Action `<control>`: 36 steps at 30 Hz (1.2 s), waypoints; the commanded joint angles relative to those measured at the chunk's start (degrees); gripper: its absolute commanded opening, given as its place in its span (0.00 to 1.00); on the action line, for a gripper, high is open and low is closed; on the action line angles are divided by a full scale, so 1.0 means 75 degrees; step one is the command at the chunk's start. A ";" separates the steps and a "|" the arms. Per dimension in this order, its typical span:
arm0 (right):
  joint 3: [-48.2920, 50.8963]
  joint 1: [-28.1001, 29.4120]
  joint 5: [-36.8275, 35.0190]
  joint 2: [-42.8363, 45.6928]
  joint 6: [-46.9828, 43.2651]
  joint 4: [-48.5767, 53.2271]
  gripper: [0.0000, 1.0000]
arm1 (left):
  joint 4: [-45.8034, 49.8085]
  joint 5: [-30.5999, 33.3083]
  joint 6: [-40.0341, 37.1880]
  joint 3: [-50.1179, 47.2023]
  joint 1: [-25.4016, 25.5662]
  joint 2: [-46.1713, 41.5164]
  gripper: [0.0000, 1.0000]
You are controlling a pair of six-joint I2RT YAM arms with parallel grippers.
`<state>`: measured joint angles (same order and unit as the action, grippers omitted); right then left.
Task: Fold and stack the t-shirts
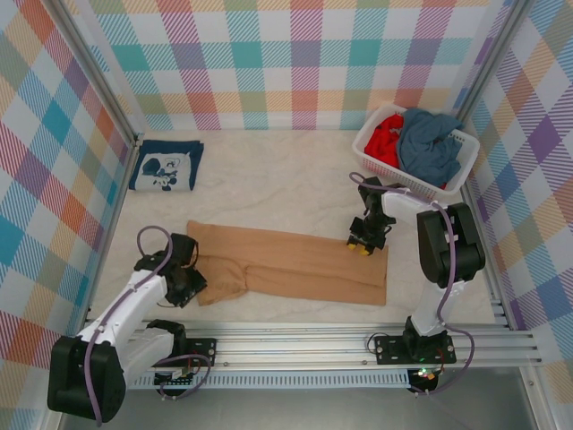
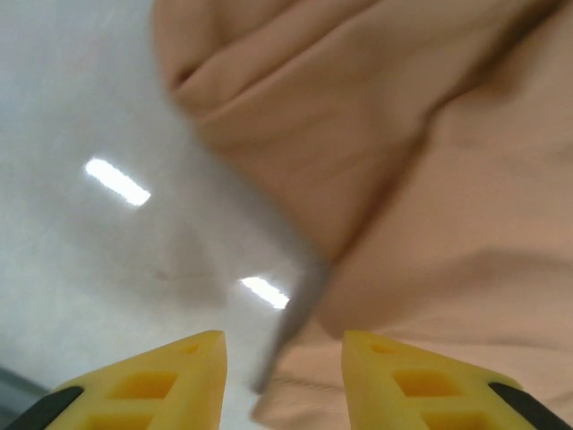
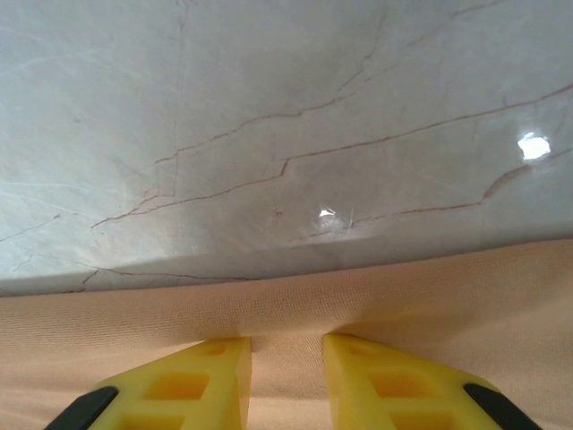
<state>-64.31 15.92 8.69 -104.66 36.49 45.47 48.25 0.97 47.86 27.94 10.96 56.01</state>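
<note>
The tan t-shirt (image 1: 295, 264) lies as a long flat strip across the near half of the table. My left gripper (image 1: 191, 279) sits at its rumpled left end. In the left wrist view that gripper (image 2: 285, 345) is open, its yellow fingers apart over the edge of the tan cloth (image 2: 430, 179). My right gripper (image 1: 362, 246) is at the strip's far right edge. In the right wrist view it (image 3: 286, 345) is part open over the tan fabric (image 3: 134, 331). A folded navy t-shirt (image 1: 166, 167) with a white graphic lies at the back left.
A white slatted basket (image 1: 387, 167) at the back right holds a red t-shirt (image 1: 387, 136) and a grey-blue one (image 1: 430, 148). Plaid walls close in the marble table (image 1: 269, 188) on three sides. A metal rail (image 1: 358, 345) runs along the near edge.
</note>
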 commanded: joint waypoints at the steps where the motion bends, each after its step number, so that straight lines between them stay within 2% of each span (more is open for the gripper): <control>1: -0.0056 -0.0014 -0.0104 -0.0303 -0.0178 -0.0004 0.29 | -0.0111 -0.0054 0.0478 0.0106 0.0172 0.0301 0.38; 8: -0.0009 -0.0014 -0.0069 -0.0256 -0.0111 -0.0036 0.29 | -0.0938 -0.0070 0.0518 -0.0316 0.0226 0.0579 0.29; 13: 0.0021 -0.0014 -0.0069 -0.0284 -0.0122 -0.0040 0.29 | -0.1493 -0.0127 0.0542 -0.0583 0.0239 0.0280 0.15; 15: 0.0032 -0.0020 -0.0091 -0.0294 -0.0114 -0.0040 0.29 | -0.1369 -0.0098 0.0608 -0.0626 0.0270 0.0099 0.06; 18: 0.0021 -0.0020 -0.0127 -0.0299 -0.0093 -0.0037 0.29 | -0.0872 -0.0016 0.0745 -0.0609 0.0342 -0.0492 0.00; 23: 0.0009 -0.0014 -0.0116 -0.0352 -0.0067 -0.0083 0.29 | -0.0526 -0.0361 0.1064 -0.0839 0.0383 -0.1317 0.00; 27: 0.0000 -0.0020 -0.0112 -0.0371 -0.0062 -0.0112 0.28 | -0.0415 -0.0547 0.1346 -0.0911 0.0707 -0.1510 0.00; 32: -0.0026 -0.0017 -0.0127 -0.0400 -0.0061 -0.0100 0.28 | 0.0122 -0.0295 0.1603 -0.0682 0.1238 -0.1573 0.00; 36: -0.0015 -0.0014 -0.0134 -0.0412 -0.0033 -0.0103 0.28 | 0.0701 0.0456 0.1975 -0.0292 0.1908 -0.1423 0.00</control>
<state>-64.64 15.92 8.91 -105.14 36.40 45.91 48.49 0.30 59.59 23.05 22.63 45.08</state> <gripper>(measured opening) 0.281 0.049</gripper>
